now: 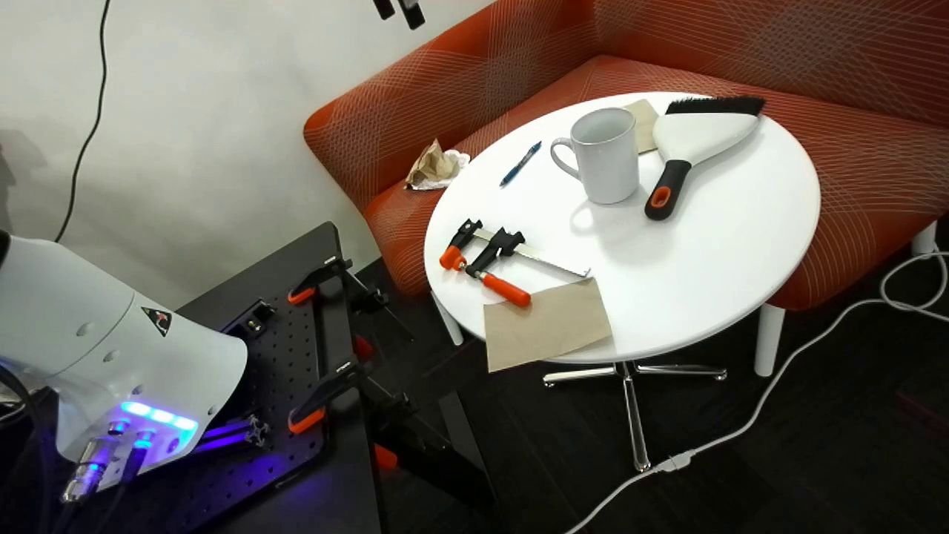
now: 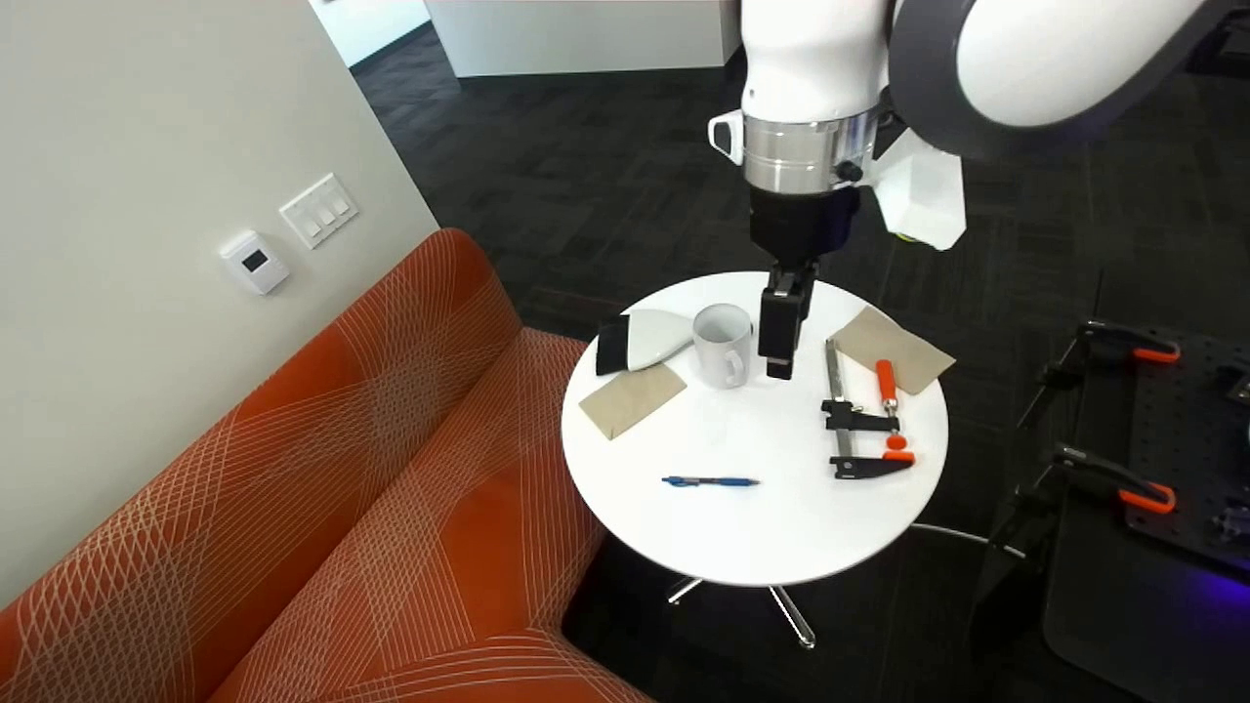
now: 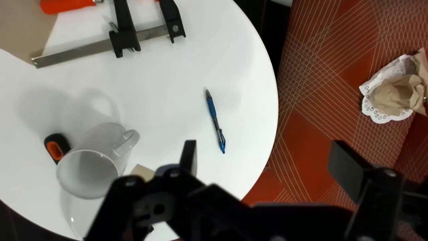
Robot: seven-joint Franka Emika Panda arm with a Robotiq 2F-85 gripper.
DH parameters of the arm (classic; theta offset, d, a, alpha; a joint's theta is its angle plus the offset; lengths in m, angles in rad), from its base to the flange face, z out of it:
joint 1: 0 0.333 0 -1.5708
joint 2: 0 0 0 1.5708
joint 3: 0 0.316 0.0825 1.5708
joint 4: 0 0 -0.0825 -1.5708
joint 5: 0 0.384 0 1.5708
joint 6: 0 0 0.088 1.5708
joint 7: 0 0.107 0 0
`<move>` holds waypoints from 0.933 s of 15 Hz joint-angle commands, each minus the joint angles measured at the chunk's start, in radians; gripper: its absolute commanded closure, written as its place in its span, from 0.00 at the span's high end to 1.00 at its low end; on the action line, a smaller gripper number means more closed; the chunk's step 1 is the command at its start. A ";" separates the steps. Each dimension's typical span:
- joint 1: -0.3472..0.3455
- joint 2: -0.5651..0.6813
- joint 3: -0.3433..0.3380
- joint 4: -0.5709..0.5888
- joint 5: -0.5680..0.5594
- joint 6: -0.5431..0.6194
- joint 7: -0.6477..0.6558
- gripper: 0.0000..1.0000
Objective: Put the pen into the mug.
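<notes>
At left in the wrist view, the white mug [image 3: 88, 174] is standing upright on the round table [image 3: 160, 83], its mouth facing up, presumably ready for receiving the pen [image 3: 215, 122], which is lying flat to its right, between mug and table edge, touching neither and probably leaving its slim barrel easy to reach. Centred farther right, the gripper [image 3: 264, 155] is hovering well apart from both, its jaws spread wide and gripping nothing, likely making room for straddling the pen.
</notes>
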 commanded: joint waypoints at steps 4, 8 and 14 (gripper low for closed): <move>-0.004 0.017 0.004 0.006 -0.001 0.003 0.000 1.00; -0.004 0.015 0.004 0.006 -0.001 0.003 0.000 1.00; -0.010 0.153 -0.015 0.065 -0.242 0.112 0.038 1.00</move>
